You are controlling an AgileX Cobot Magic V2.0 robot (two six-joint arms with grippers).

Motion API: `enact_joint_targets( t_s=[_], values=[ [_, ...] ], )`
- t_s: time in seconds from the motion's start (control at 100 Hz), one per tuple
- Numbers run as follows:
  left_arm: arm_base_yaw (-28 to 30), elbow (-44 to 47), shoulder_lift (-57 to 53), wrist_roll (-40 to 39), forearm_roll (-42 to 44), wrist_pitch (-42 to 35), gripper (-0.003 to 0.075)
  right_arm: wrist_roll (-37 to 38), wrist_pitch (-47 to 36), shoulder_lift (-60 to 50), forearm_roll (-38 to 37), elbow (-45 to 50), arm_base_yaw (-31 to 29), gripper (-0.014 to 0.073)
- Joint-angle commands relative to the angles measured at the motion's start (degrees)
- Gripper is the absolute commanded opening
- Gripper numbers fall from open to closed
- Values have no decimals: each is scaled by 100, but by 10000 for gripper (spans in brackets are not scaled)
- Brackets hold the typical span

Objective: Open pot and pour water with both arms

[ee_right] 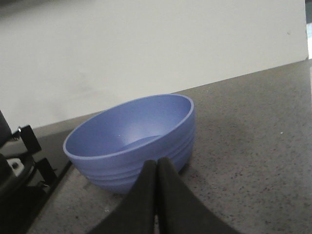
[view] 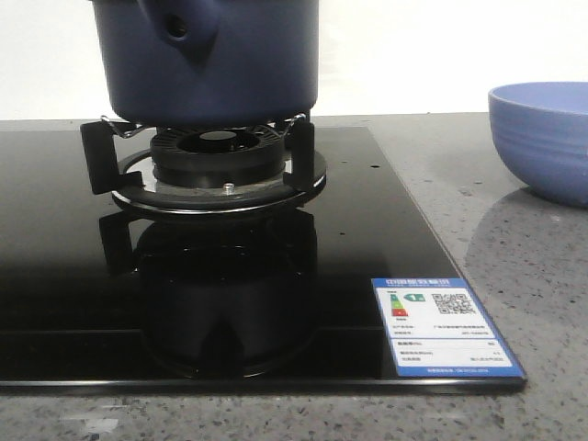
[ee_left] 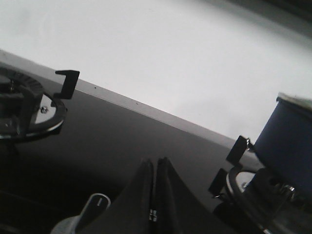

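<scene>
The dark navy-blue pot (view: 211, 60) stands on the burner grate (view: 216, 161) of the black glass hob; its stubby protrusion with a round hole (view: 179, 29) faces the front camera. Its top is cut off by the frame, so no lid shows. The pot's side also shows in the left wrist view (ee_left: 287, 141). My left gripper (ee_left: 155, 163) is shut and empty, above the hob between two burners. My right gripper (ee_right: 157, 165) is shut and empty, just in front of the light-blue ribbed bowl (ee_right: 131, 139). Neither gripper shows in the front view.
The light-blue bowl (view: 542, 138) sits on the grey speckled counter to the right of the hob. A second burner (ee_left: 24, 105) and a control knob (ee_left: 92, 207) lie near my left gripper. An energy label sticker (view: 443, 326) is at the hob's front right corner. A white wall stands behind.
</scene>
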Motion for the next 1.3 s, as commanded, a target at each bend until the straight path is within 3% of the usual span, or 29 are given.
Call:
enact_joint_targets(
  t_s=[0.0, 0.18, 0.34, 0.51, 0.77, 0.84, 0.9, 1.08, 1.14, 1.29],
  values=[
    [-39, 188, -160, -7, -1056, -518, -20, -16, -485, -101, 753, 144, 5, -62],
    [-39, -158, -148, -7, -1337, -342, -20, -44, -20, -91, 874, -179, 5, -62],
    [-39, -1147, 364, 72, -340, 645, -20, -107, 926, 186, 315, -1023, 5, -47],
    [-39, -2493, 1599, 970, -45, 1837, -20, -131, 1930, 1374, -318, -2148, 5, -42],
    [-77, -3463, 2868, 1630, -166, 2165, -14, -131, 2455, 3021, -546, -3049, 60, -40],
    [-221, -3502, 2957, 2048, -400, 2134, 36, -241, 2418, 3156, -546, -3147, 118, -24],
    [-400, -3516, 2995, 2307, -727, 2134, 124, -360, 2394, 3189, -546, -3213, 191, 34],
    [-1092, -3545, 3112, 3289, -1380, 2109, 439, -384, 2363, 3215, -535, -3370, 293, 386],
    [-1344, -3593, 3177, 3535, -1464, 2074, 449, -384, 2329, 3215, -535, -3409, 293, 434],
    [-1822, -3778, 3459, 3713, -1473, 1664, 419, -461, 2194, 3215, -535, -3492, 398, 416]
  ],
)
